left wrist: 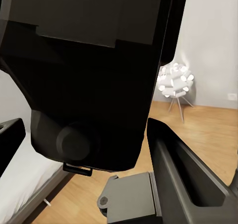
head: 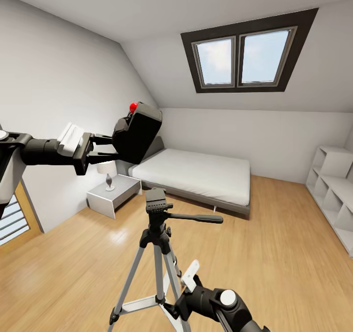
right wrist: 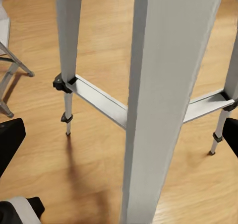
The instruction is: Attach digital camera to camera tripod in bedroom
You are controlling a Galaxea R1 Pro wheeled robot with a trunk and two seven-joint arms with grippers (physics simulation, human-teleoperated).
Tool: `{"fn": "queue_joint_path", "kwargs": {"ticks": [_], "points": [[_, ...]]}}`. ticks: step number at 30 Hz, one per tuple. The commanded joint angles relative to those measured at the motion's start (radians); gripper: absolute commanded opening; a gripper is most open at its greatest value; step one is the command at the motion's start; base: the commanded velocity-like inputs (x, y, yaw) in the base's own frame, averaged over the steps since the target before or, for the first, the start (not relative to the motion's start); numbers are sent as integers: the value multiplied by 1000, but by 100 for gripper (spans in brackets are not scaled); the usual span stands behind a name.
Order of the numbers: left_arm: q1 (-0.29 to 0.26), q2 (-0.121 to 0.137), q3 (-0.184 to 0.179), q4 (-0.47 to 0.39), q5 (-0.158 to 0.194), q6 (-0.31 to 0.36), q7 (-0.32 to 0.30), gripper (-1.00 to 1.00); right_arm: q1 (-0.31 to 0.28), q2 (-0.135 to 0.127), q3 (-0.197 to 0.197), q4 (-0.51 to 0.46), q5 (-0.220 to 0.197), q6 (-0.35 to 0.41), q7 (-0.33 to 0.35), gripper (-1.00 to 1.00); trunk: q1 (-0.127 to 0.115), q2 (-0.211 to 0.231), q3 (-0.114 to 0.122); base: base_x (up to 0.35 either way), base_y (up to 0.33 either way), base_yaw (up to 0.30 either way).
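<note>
The left pincer (head: 105,146) holds the camera (head: 138,132), a black box with a red button on top, tilted in the air above and left of the tripod (head: 158,234). The tripod stands on the wood floor before the bed (head: 196,175): silver legs, black head, long handle. The right pincer (right wrist: 119,149) straddles a tripod leg; whether it grips, I cannot tell.

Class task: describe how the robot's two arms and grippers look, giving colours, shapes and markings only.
Both arms are black, rounded cylindrical links. The left arm ends in a white block and a black bracket-like left gripper with flat, angular black fingers. The right arm has a round white cap on one joint and a small white tab. No cables are visible.
</note>
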State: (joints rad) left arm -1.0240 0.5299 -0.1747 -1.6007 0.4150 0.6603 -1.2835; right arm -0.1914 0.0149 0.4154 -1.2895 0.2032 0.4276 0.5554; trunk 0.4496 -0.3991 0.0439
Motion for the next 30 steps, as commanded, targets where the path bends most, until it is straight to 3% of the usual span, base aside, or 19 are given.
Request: {"fn": "queue_joint_path", "kwargs": {"ticks": [1,12,30], "points": [[-1,1,-2,0,5,7,-2,-100,0,0,2,-1,10,1,6,100,0,-1,0,0,0,0],[-3,1,-3,-3,5,6,-8,-100,0,0,12,2,10,-5,6,100,0,-1,0,0,0,0],[-25,9,-4,-7,2,-1,-114,-100,0,0,8,5,7,-6,5,100,0,-1,0,0,0,0]]}}
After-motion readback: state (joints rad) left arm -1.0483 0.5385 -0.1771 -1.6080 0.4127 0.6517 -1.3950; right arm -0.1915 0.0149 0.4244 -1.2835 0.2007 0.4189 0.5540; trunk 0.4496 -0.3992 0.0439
